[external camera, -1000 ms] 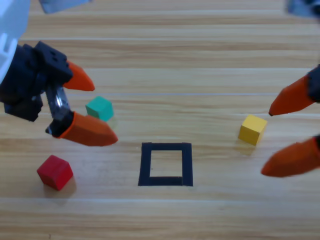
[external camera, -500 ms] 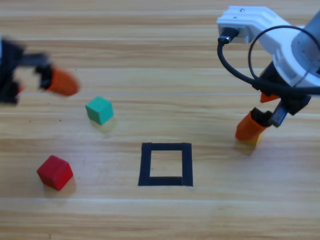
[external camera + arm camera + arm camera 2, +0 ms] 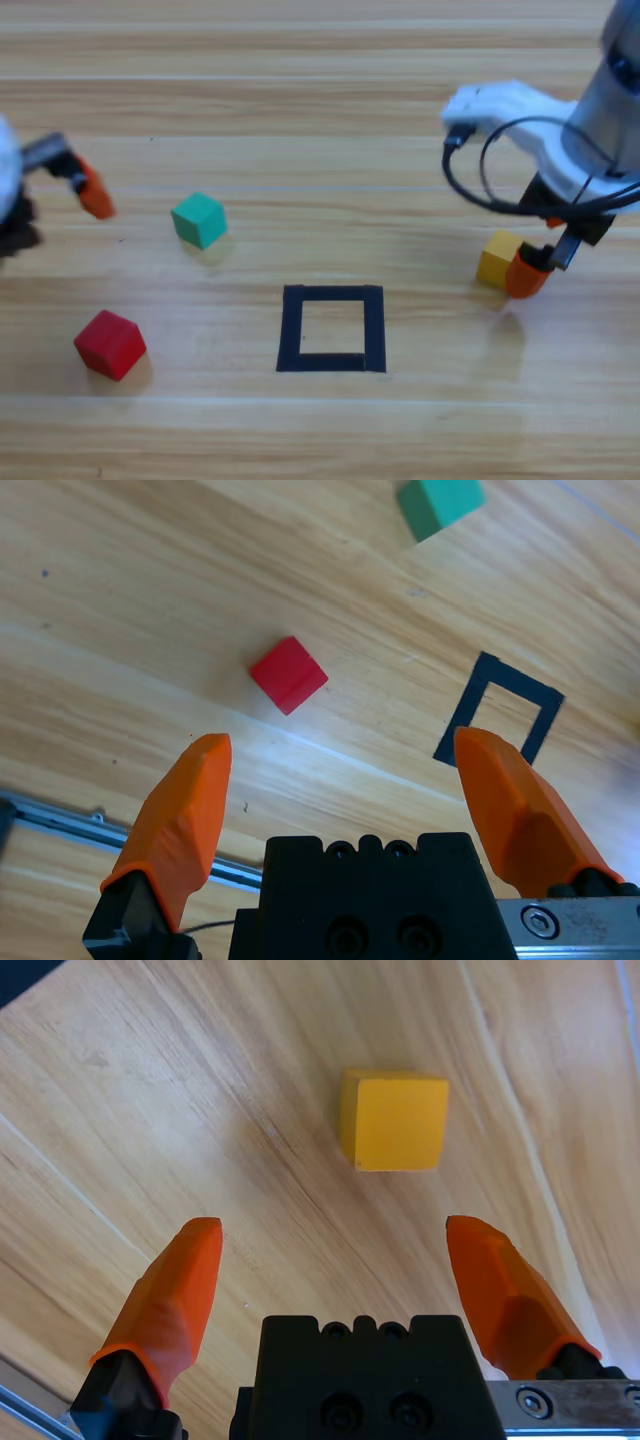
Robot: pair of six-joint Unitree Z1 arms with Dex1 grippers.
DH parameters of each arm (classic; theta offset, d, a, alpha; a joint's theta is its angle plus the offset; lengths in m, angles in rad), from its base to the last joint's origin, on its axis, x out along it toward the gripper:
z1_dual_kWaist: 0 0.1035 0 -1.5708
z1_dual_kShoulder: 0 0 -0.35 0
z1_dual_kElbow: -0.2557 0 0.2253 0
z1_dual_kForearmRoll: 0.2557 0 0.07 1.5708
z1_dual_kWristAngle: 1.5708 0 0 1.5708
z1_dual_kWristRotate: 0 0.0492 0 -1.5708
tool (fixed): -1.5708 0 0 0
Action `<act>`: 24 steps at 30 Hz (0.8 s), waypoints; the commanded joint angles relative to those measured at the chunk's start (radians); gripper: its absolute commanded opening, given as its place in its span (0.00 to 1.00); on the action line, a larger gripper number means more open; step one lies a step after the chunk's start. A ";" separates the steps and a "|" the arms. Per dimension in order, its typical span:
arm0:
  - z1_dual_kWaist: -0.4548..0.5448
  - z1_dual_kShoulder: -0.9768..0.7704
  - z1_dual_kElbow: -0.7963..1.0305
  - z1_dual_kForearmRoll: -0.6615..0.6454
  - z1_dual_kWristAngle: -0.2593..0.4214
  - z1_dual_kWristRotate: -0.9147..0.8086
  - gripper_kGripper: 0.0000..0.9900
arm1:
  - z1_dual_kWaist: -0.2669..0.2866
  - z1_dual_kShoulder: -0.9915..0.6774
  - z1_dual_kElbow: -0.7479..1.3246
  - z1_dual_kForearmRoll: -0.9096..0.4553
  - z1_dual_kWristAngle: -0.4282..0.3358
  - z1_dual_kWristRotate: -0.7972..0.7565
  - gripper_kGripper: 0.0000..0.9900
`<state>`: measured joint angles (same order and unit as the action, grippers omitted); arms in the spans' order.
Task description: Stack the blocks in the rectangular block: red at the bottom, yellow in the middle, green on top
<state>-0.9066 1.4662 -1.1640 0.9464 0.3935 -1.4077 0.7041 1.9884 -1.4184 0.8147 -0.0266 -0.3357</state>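
Just beside the small yellow cube [image 3: 497,259] on the wooden table [image 3: 330,120] we find our right gripper [image 3: 335,1245], jaws spread wide; our left gripper [image 3: 345,765], likewise wide, waits at the left edge.

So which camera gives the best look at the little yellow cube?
The right wrist view: the yellow cube sits whole and unobstructed ahead of the open right end effector. The high view shows it partly hidden behind an orange jaw; the left wrist view misses it.
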 commanded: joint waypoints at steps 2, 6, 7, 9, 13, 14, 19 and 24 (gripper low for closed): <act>0.034 0.210 -0.068 0.055 -0.064 -0.139 0.95 | -0.048 0.141 -0.031 -0.006 0.011 -0.032 0.99; 0.075 0.240 -0.076 0.054 -0.100 -0.208 0.95 | -0.063 0.182 -0.054 -0.006 0.030 -0.045 0.99; 0.090 0.249 -0.080 0.054 -0.113 -0.215 0.95 | -0.066 0.191 -0.060 -0.006 0.031 -0.048 0.99; 0.121 0.273 -0.088 0.054 -0.131 -0.235 0.95 | -0.075 0.211 -0.074 -0.006 0.034 -0.052 0.97; 0.186 0.316 -0.099 0.049 -0.176 -0.255 0.95 | -0.094 0.250 -0.105 -0.008 0.047 -0.063 0.96; 0.198 0.327 -0.102 0.049 -0.182 -0.266 0.95 | -0.095 0.259 -0.113 -0.008 0.048 -0.065 0.96; 0.262 0.349 -0.091 0.031 -0.232 -0.278 0.95 | -0.097 0.283 -0.137 -0.006 0.051 -0.077 0.93; 0.314 0.353 -0.037 -0.011 -0.283 -0.275 0.94 | -0.097 0.297 -0.149 -0.006 0.056 -0.089 0.84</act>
<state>-0.6574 1.7848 -1.2527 0.9743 0.1467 -1.6783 0.6363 2.1999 -1.5461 0.8144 0.0077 -0.4149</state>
